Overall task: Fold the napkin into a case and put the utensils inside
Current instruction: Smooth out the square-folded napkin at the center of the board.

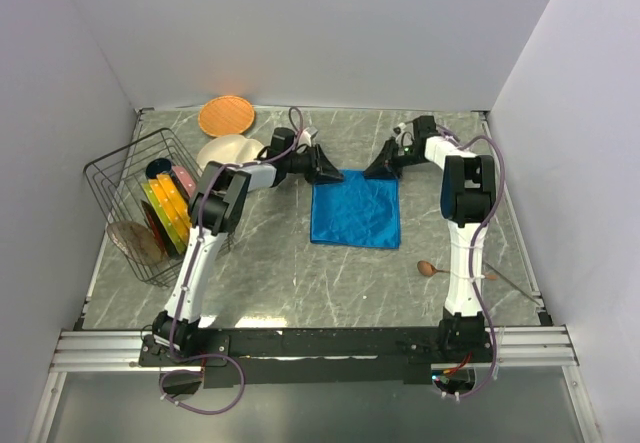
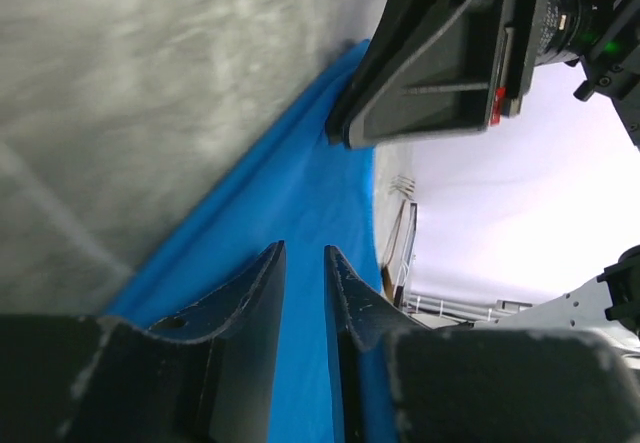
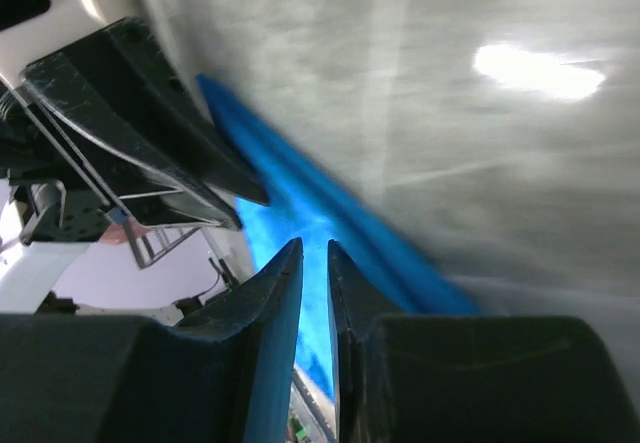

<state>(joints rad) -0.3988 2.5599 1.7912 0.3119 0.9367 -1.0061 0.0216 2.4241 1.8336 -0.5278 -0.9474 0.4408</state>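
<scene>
The blue napkin [image 1: 355,210] lies flat in the middle of the table, roughly square, with a darker layered band along its far edge. My left gripper [image 1: 328,171] is at its far left corner and my right gripper [image 1: 382,168] at its far right corner, facing each other. In the left wrist view the jaws [image 2: 305,248] stand a narrow gap apart low over the napkin [image 2: 300,193]. In the right wrist view the jaws [image 3: 315,243] are likewise narrowly apart over the napkin [image 3: 300,203]. A brown wooden spoon [image 1: 430,268] and a thin metal utensil [image 1: 510,281] lie near the right arm.
A black wire basket [image 1: 110,178] at the left holds several colourful plates, with a brown plate [image 1: 135,241] leaning at its front. An orange plate [image 1: 226,116] and a white plate [image 1: 228,150] lie at the back left. White walls enclose the table.
</scene>
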